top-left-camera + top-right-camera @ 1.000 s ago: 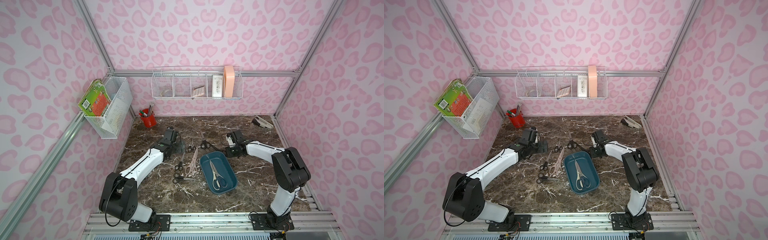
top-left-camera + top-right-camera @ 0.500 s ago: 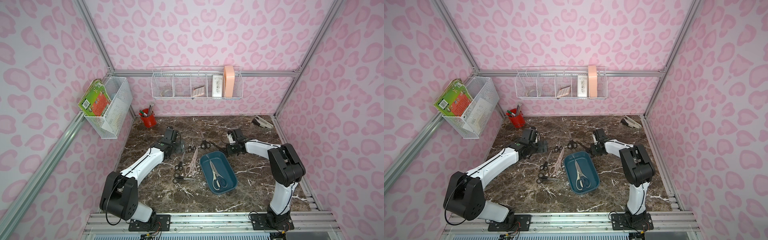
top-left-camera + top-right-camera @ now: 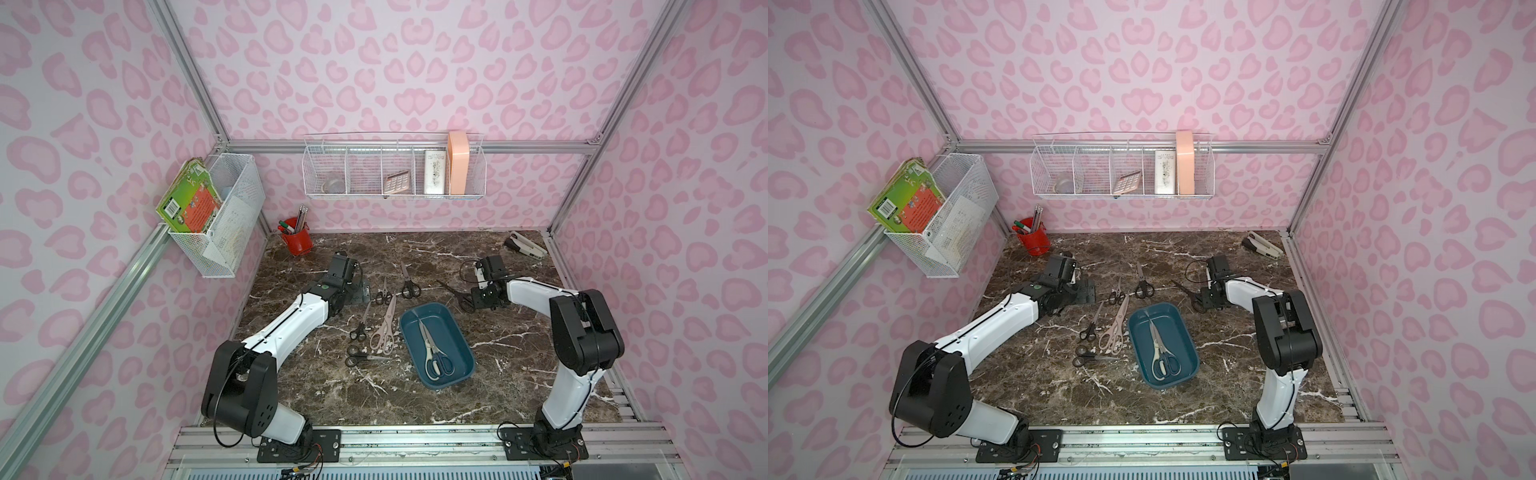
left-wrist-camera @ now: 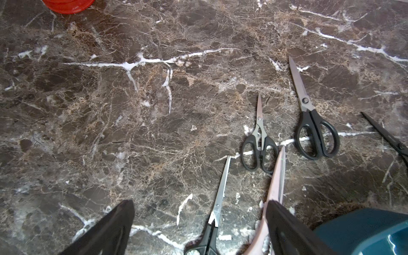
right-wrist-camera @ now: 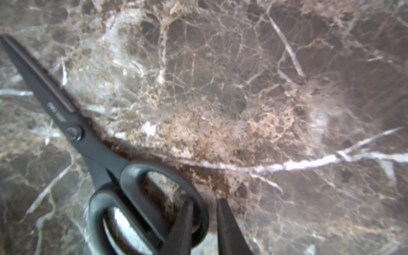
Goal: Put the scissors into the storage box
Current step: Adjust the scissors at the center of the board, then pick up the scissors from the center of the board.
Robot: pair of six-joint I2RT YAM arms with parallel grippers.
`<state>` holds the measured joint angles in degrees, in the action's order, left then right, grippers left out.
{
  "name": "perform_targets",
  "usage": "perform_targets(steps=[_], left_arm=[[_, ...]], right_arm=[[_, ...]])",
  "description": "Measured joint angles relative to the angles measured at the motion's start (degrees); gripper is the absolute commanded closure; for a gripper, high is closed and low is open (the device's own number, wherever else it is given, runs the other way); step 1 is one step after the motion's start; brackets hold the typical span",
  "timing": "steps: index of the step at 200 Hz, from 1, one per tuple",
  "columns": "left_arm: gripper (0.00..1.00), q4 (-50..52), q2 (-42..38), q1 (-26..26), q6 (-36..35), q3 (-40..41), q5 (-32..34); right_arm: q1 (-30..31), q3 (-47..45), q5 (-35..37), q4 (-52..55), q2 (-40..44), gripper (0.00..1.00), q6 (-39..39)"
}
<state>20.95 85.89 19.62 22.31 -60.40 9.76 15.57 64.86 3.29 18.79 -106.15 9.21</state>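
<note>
**Work cell from above, with 12 o'clock taken as the back wall.** The storage box [image 3: 448, 332], a shallow teal tray, lay near the centre of the marble table [image 3: 519, 353], its long axis running from 11 to 5 o'clock. One grey-white-handled pair [image 3: 430, 349] lay inside it, handles toward 5 o'clock. The other scissors were outside the box. A pink pair [image 3: 384, 328] lay just beside it at 9 o'clock, with a slim black-handled pair [image 3: 360, 321] beyond. A crosswise pair [image 3: 362, 358] lay at 8 o'clock, a small pair [image 3: 381, 294] at 11 o'clock and a larger black-handled pair [image 3: 406, 284] at 12 o'clock. An all-black pair [image 5: 75, 132] lay at 1 o'clock of the box. The right gripper [image 5: 204, 201] was closed narrow on it, one finger inside a handle ring and one outside, pinching the rim. Whether this pair rested on the marble could not be told. The left gripper [image 4: 199, 202], at 10 o'clock of the box, had its jaws wide apart and held nothing. A red pen cup [image 3: 296, 241] stood in the 11 o'clock corner and a stapler [image 3: 525, 246] in the 1 o'clock corner.
</note>
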Motion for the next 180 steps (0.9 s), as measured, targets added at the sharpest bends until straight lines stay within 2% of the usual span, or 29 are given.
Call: perform_targets(steps=[33, 64, 127, 180], left_arm=[[0.02, 0.0, -0.2, 0.0, 0.0, 0.15, 0.07], [0.02, -0.02, -0.2, 0.0, 0.02, 0.57, 0.04], [0.02, -0.04, -1.64, 0.0, 0.04, 2.43, 0.2], [0.02, -0.04, -2.08, 0.0, 0.24, 3.43, 0.35]], right_arm=[[0.72, 0.76, -3.93, 0.79, 3.19, 0.71, -1.99], [1.77, 1.51, -7.5, 1.81, 2.34, 0.65, -5.07], [2.34, 2.64, -7.65, 3.32, -1.31, 0.65, -9.09], [4.31, 5.46, -4.35, 4.15, -4.7, 0.68, -10.75]])
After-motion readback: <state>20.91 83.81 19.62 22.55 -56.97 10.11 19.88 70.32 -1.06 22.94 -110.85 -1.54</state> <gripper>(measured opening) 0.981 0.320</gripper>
